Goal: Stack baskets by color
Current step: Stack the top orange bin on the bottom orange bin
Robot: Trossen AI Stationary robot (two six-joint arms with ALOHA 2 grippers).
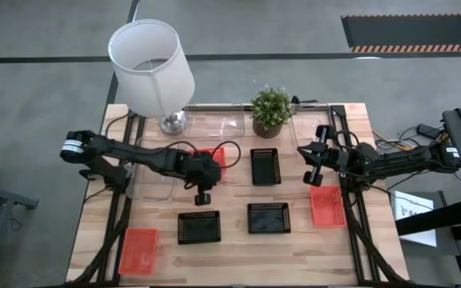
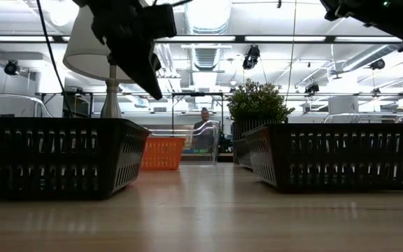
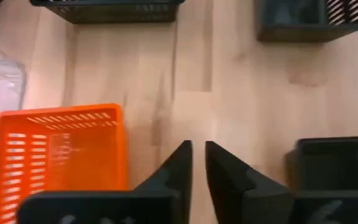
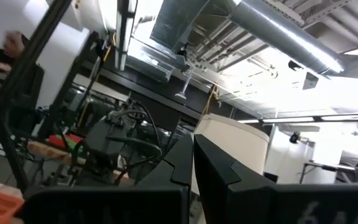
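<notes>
Two baskets side by side — a third behind, before the plant.

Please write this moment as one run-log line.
left gripper: slightly open, empty, beside rear red basket | right gripper: shut, empty, raised at right side

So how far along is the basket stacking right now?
Nothing looks stacked yet: three black baskets and three red ones sit apart, the clear ones at the back. The left gripper hovers empty beside a red basket; the right gripper waits, shut.
</notes>
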